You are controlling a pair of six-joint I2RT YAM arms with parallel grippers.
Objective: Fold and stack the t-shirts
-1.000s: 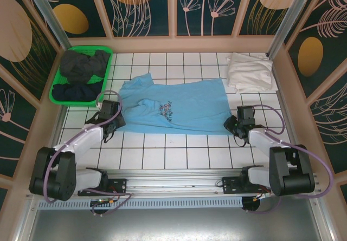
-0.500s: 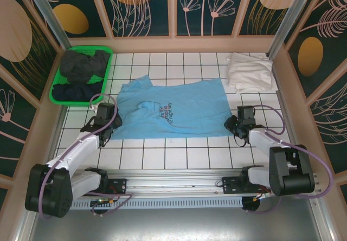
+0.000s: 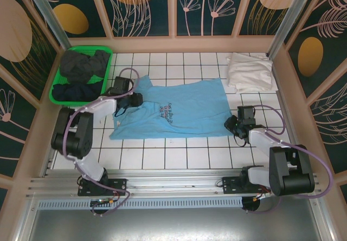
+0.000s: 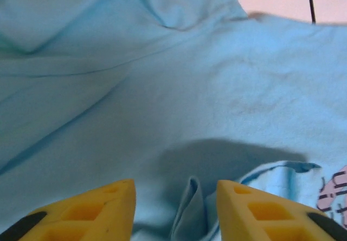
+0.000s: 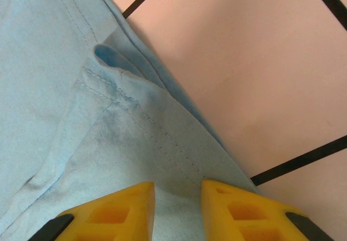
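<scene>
You look down on the whole tabletop (image 3: 179,154) from above and behind its near edge. Both wrist cameras sit close over the sky-blue t-shirt (image 3: 184,111) (image 4: 162,89) (image 5: 54,100), shared by all views: left toward the left edge, right toward the right.

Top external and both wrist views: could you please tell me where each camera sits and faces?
Top external: above, behind the bases, looking down on tiled table and blue t-shirt; both arms show.
Left wrist: on the left arm, facing creased shirt cloth; yellow fingers show.
Right wrist: on the right arm, facing the shirt's hem and tiles; yellow fingers show.
Shared: all see the blue t-shirt.
</scene>
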